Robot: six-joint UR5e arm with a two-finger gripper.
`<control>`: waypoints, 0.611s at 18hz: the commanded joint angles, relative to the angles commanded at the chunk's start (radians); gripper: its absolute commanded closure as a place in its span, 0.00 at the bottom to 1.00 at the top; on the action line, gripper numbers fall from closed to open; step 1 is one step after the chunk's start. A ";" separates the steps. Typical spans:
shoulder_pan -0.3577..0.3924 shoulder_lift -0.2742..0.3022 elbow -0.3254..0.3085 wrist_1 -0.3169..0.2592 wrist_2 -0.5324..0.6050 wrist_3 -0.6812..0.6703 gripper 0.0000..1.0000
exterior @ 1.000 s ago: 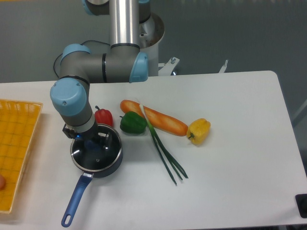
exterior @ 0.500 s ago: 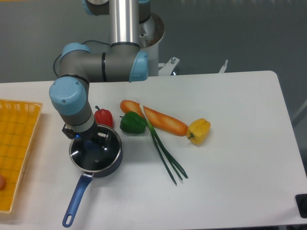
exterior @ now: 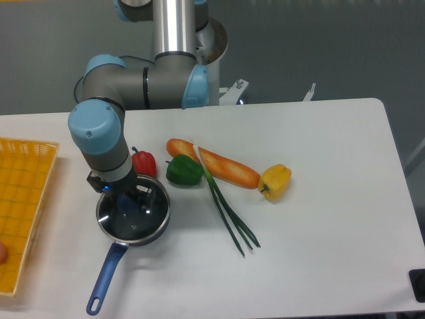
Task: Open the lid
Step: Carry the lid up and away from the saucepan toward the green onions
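Even overhead light, soft shadows, glare on lid (exterior: 133,214) glass, pic slightly soft

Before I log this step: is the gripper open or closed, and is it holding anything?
Gripper: down over the lid, at its knob. It is closing on the knob; whether it holds it yet cannot be told.

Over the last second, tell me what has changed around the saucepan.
The gripper, down on the lid's blue knob, has risen slightly, and the lid's metal rim now shows more brightly, as if just lifting off the saucepan; whether it is truly clear cannot be told. The saucepan, peppers, carrot, green onion and yellow basket stayed put.
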 joint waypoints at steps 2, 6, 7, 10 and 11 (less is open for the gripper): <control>0.024 0.017 0.000 0.000 0.000 0.043 0.45; 0.063 0.040 0.002 -0.002 0.000 0.144 0.45; 0.068 0.040 0.002 -0.002 0.002 0.170 0.45; 0.097 0.041 0.002 -0.012 0.002 0.244 0.45; 0.113 0.041 0.002 -0.014 0.002 0.271 0.45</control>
